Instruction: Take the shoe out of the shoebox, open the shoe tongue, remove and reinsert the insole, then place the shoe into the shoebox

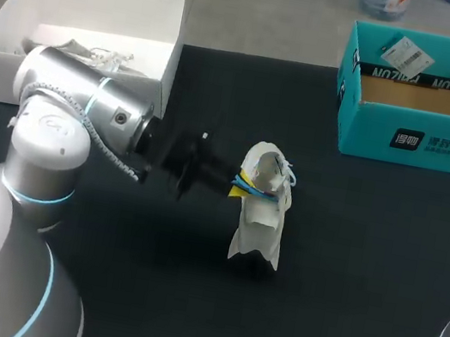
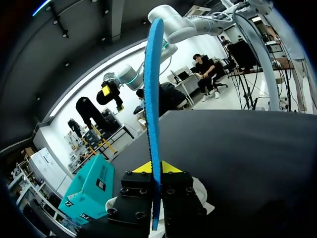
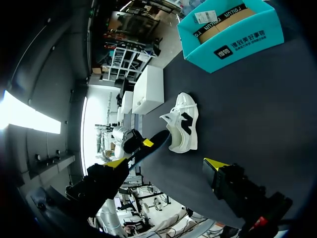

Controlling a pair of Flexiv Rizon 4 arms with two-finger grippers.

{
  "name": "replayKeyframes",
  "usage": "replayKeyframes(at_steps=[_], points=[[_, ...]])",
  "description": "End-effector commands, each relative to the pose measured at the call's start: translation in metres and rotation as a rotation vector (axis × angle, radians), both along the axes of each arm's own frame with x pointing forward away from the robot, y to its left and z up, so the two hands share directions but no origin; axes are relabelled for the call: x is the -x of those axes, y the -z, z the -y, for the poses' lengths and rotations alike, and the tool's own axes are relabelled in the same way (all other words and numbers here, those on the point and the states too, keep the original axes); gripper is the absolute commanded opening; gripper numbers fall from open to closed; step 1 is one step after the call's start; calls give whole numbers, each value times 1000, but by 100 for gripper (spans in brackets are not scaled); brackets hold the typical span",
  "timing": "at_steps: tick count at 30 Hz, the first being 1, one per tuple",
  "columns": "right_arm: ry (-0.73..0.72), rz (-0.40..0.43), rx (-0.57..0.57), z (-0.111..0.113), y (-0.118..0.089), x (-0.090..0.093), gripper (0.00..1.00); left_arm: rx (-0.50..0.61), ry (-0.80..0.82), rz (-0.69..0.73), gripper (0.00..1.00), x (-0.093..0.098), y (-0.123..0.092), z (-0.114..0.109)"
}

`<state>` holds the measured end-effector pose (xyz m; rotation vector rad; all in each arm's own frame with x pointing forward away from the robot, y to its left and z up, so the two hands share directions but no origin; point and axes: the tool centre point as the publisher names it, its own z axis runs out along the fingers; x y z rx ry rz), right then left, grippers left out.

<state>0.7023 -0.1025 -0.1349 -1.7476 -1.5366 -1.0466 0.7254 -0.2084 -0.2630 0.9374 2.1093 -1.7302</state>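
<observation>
Left gripper (image 1: 242, 187) clamped on the blue insole (image 2: 153, 99) above the white sneaker (image 1: 260, 218).

The sneaker rests on the dark table (image 1: 362, 280), outside both boxes. The left arm's fingers squeeze the insole from either side, in the air above the sneaker. In the left wrist view the insole stands on edge and runs out ahead of the yellow tips, with the sneaker just beneath them. The teal shoebox (image 1: 414, 132), its top open, stands well apart from the sneaker, beyond it toward the right arm's side. The white box (image 1: 96, 6) stands well apart from the sneaker, beyond it toward the left arm's side, with pale crumpled stuff inside. The right gripper (image 3: 166, 163) hangs well away from the sneaker on the right arm's side, its fingers spread wide.
</observation>
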Motion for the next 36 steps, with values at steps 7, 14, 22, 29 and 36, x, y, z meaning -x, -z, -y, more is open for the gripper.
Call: replayKeyframes(at_steps=[7,14,22,29,36], points=[[3,0,3,0,0,2,100,-1,-8,-1,0,-8,21,7],[3,0,3,0,0,2,100,18,-16,-8,0,-4,-5,6],[3,0,3,0,0,2,100,19,-37,8,0,-5,-27,1],[3,0,3,0,0,2,100,42,-27,-16,0,-3,-14,4],[3,0,3,0,0,2,100,25,-45,-11,0,-9,12,6]])
